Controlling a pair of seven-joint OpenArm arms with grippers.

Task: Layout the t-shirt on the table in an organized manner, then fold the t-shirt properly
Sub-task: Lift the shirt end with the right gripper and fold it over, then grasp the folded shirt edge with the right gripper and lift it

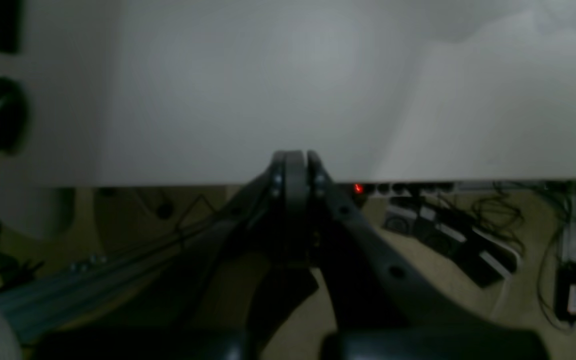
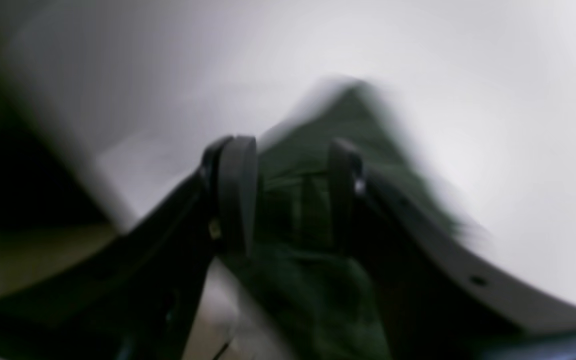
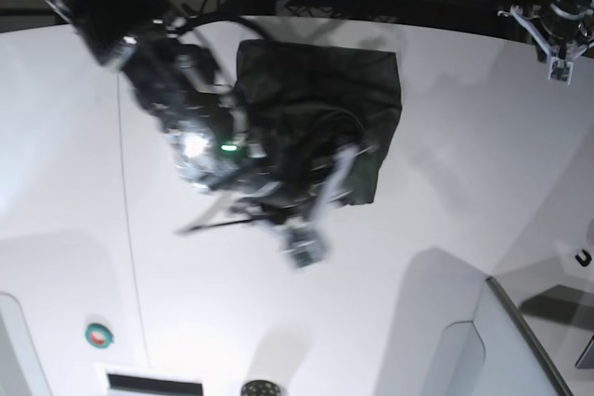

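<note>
Two grippers: right gripper (image 2: 290, 192) part-open over the t-shirt (image 3: 320, 113), left gripper (image 1: 295, 167) closed, empty, above the table (image 3: 445, 192)

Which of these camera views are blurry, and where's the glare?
Right wrist view: heavy motion smear, the right pincer and t-shirt edges streaked. Left wrist view: dim and soft, the left pincer dark against the table. Base view: the moving arm blurred, bright glare on its metal.

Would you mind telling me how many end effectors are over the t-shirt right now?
1: the right end effector is over the t-shirt; the left end effector is above bare table, far from it.
</note>
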